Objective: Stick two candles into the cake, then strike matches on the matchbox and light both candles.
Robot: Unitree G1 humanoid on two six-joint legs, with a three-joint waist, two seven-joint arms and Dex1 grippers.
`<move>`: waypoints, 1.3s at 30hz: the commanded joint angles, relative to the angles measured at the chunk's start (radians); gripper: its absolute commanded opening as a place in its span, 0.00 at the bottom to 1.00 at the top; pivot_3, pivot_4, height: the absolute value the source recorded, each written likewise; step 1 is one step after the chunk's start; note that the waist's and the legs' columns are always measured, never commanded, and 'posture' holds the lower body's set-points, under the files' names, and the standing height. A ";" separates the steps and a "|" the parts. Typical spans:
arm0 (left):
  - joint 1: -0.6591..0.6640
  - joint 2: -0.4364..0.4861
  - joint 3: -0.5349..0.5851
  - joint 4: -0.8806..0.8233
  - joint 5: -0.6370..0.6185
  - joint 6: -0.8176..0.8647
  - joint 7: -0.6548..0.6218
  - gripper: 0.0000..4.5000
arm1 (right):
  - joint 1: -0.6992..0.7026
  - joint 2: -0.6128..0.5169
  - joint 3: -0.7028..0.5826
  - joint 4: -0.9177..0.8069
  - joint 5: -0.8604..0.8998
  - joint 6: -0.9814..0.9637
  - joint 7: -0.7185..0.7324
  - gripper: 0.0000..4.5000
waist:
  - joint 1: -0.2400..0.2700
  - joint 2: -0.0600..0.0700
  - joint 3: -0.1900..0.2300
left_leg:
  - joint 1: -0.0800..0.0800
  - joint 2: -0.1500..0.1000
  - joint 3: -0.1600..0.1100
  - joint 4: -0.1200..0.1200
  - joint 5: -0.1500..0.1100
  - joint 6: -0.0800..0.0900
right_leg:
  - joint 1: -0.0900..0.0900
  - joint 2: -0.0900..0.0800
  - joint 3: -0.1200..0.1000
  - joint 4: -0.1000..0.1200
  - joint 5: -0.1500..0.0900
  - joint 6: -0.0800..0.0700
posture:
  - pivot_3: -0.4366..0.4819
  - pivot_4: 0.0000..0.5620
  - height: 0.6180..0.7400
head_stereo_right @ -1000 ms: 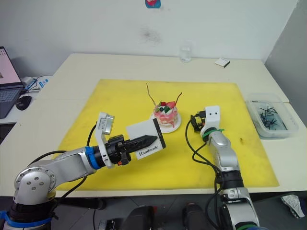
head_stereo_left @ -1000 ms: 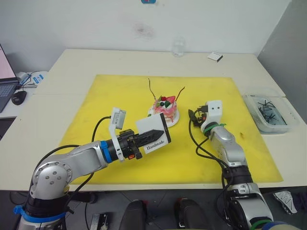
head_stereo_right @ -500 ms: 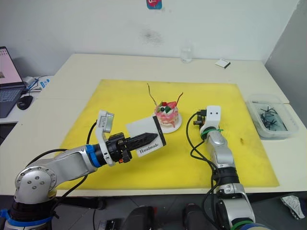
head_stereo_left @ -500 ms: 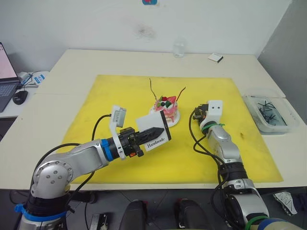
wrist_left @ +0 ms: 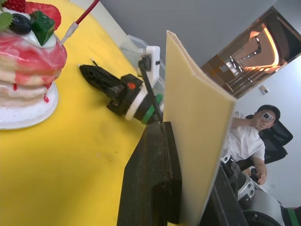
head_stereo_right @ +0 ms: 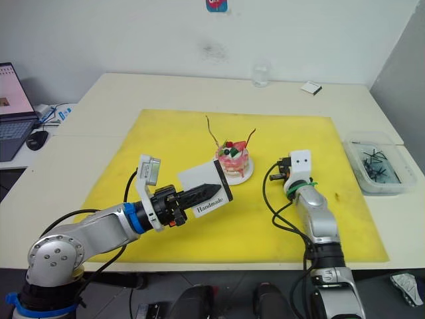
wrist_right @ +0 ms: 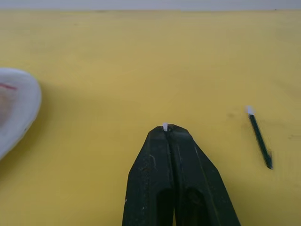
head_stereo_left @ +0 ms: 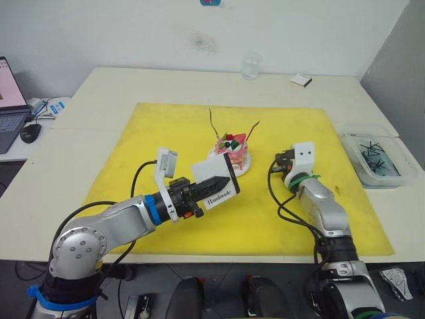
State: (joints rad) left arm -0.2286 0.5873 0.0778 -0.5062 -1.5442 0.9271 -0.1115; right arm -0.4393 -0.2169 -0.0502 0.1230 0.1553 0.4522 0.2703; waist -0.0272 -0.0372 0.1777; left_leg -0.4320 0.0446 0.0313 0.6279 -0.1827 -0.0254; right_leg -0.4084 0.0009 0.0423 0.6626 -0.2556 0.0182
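The cake (head_stereo_left: 232, 149) sits on its small white plate (head_stereo_left: 242, 170) mid-mat, with a dark candle (head_stereo_left: 212, 123) and a red candle (head_stereo_left: 252, 129) standing in it. My left gripper (head_stereo_left: 223, 181) is shut on the white "Handmade" matchbox (head_stereo_left: 208, 171), held tilted just in front of the cake. To the right of the plate, my right gripper (wrist_right: 165, 130) is low over the mat and shut on a match; only the match's white tip (wrist_right: 165, 125) pokes out. Another match (wrist_right: 259, 139) lies loose on the mat beside it.
A yellow mat (head_stereo_left: 166, 133) covers the table's middle. A clear tray (head_stereo_left: 375, 156) of dark sticks stands at the right edge. A glass (head_stereo_left: 250, 66) and a small white box (head_stereo_left: 301, 80) are at the back, with a laptop (head_stereo_left: 8, 100) far left. A person (wrist_left: 256, 136) sits beyond.
My right gripper has gone from open to shut, closing on a match beside the cake's plate. The left gripper keeps the matchbox in about the same place.
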 commanded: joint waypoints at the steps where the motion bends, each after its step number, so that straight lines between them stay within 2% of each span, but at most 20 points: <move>1: -0.019 -0.007 -0.004 -0.008 0.014 -0.015 -0.029 0.00 | 0.026 -0.064 0.023 -0.143 0.060 0.092 0.120 0.00 | -0.001 0.000 0.000 | 0.000 0.000 0.000 0.000 0.000 0.000 | 0.000 0.000 0.000 0.000 0.000 0.000 | 0.48 0.27 1.00; 7: -0.031 0.022 0.005 0.053 0.043 0.012 -0.110 0.00 | 0.129 -0.223 -0.006 -0.421 0.285 0.181 0.407 0.00 | 0.000 0.001 0.001 | 0.000 0.000 0.000 -0.001 0.000 0.000 | -0.001 0.001 0.000 0.000 0.000 0.001 | 0.48 0.27 1.00; 9: -0.047 0.039 -0.002 0.081 0.067 0.027 -0.163 0.00 | 0.148 -0.307 -0.010 -0.513 0.359 0.186 0.527 0.00 | 0.000 0.002 0.001 | 0.000 0.001 0.001 -0.001 0.000 0.000 | -0.001 0.001 -0.001 0.000 0.000 0.001 | 0.48 0.27 1.00; 14: -0.165 0.023 -0.066 0.192 0.209 0.029 -0.301 0.00 | 0.093 -0.469 -0.026 -0.634 0.483 0.248 0.659 0.00 | 0.000 0.001 0.002 | 0.000 0.000 0.001 0.000 0.000 0.000 | -0.002 0.000 -0.001 0.000 -0.003 -0.004 | 0.48 0.27 1.00; 16: -0.208 0.009 -0.077 0.228 0.237 0.035 -0.341 0.00 | 0.067 -0.498 -0.009 -0.658 0.488 0.252 0.667 0.00 | 0.000 0.001 0.002 | 0.000 -0.001 0.001 0.001 0.000 0.000 | -0.001 0.000 -0.001 0.000 -0.003 -0.004 | 0.48 0.27 1.00; 21: -0.277 -0.029 -0.088 0.265 0.275 0.065 -0.410 0.00 | -0.002 -0.485 0.034 -0.663 0.447 0.216 0.637 0.00 | -0.002 0.001 0.002 | -0.001 -0.001 0.002 -0.001 0.000 0.000 | -0.002 0.000 -0.001 -0.001 -0.003 -0.004 | 0.48 0.27 1.00; 24: -0.292 -0.045 -0.082 0.272 0.285 0.083 -0.427 0.00 | -0.021 -0.476 0.046 -0.657 0.431 0.196 0.624 0.00 | -0.001 0.001 0.002 | -0.002 0.000 0.000 -0.002 -0.001 0.000 | -0.003 0.000 -0.001 -0.001 -0.002 0.003 | 0.48 0.27 1.00; 39: -0.340 -0.072 -0.056 0.311 0.315 0.131 -0.475 0.00 | 0.017 -0.473 0.069 -0.591 0.378 0.075 0.657 0.00 | -0.001 0.001 0.002 | -0.002 -0.001 0.001 -0.001 -0.001 0.000 | -0.002 0.000 -0.002 0.000 -0.002 0.004 | 0.48 0.27 1.00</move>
State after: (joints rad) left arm -0.5490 0.5221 -0.0028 -0.1853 -1.2291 1.0586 -0.5700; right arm -0.4169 -0.6899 0.0248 -0.4535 0.5302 0.5524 0.9182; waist -0.0280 -0.0362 0.1793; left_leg -0.4337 0.0438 0.0319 0.6270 -0.1839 -0.0254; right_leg -0.4107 0.0011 0.0407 0.6626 -0.2573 0.0224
